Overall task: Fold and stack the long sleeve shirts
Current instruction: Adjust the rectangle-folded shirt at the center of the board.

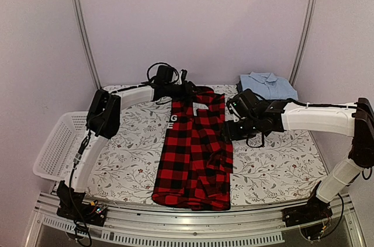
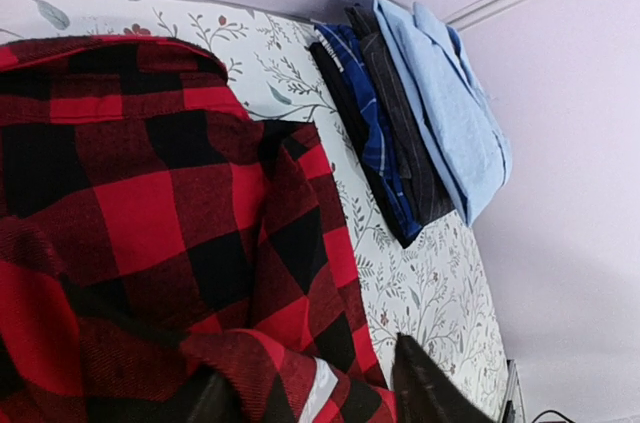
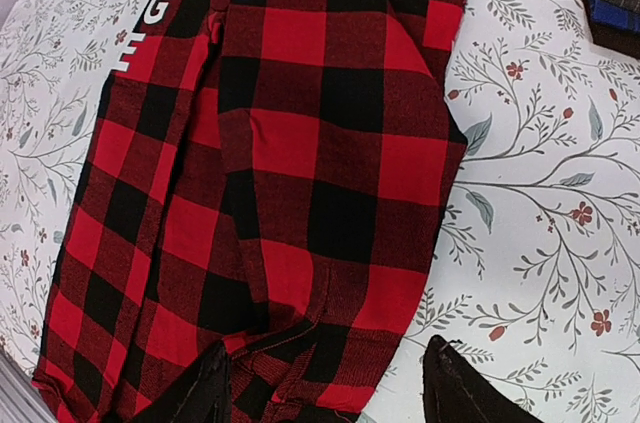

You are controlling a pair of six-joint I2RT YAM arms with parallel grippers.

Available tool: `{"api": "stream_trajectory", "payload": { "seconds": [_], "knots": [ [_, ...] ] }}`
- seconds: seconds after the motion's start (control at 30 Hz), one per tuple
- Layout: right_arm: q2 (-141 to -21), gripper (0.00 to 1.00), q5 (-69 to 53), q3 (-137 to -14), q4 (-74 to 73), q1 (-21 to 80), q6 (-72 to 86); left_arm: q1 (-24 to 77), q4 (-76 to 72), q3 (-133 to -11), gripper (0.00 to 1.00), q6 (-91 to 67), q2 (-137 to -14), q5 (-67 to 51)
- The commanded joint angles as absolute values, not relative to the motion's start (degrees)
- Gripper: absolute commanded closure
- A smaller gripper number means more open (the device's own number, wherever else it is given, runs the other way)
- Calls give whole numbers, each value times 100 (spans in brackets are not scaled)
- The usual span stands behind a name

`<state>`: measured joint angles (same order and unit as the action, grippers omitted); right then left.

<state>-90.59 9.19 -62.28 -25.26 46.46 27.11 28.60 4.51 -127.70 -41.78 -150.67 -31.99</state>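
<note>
Check shirt (image 1: 194, 150) lies flat and lengthwise mid-table on the floral cloth (image 1: 280, 165). One end is at the near edge, the other at the far side under the left arm. It's folded narrow, with the right side laid over the middle. White letters (image 3: 140, 28) show on the strip along its left edge. Left gripper (image 1: 186, 89) sits on the far end of the shirt. In its wrist view the fingers (image 2: 430, 388) stand apart with red-black fabric and a white patch bunched up between them. The fabric isn't actually pinched, just lying in the gap. Right gripper (image 3: 325, 398) is at the shirt's right edge, about a third of the way down from the far end. Its jaws are part open and hold nothing, and the folded edge lies flat under the gap. The folded stack is at the far right corner, well apart from the check shirt. The light blue shirt (image 1: 267, 86) is on top, the dark shirts (image 2: 385, 133) are under it, and the right gripper is just in front of it. White basket (image 1: 55, 145) hangs off the table's left edge, right beside the left arm.
</note>
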Motion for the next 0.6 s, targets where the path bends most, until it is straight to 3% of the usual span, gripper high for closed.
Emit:
{"api": "stream_trajectory", "payload": {
  "seconds": [0.0,0.13,0.4,0.57],
  "knots": [
    [-9140,36,702,-6238,-2367,4761,2616,2751,578,-12525,40,-3813,-14655,-3041],
    [-9279,35,634,-6307,-2381,4895,2607,2636,894,-12207,39,-3590,-14239,-2767],
    [-9507,35,569,-6459,-2435,5321,2700,2359,723,-10505,49,-3607,-13256,-2688],
    [-9860,34,770,-6729,-2645,5604,2789,2297,641,-10281,55,-3647,-13455,-3096]
  ]
}}
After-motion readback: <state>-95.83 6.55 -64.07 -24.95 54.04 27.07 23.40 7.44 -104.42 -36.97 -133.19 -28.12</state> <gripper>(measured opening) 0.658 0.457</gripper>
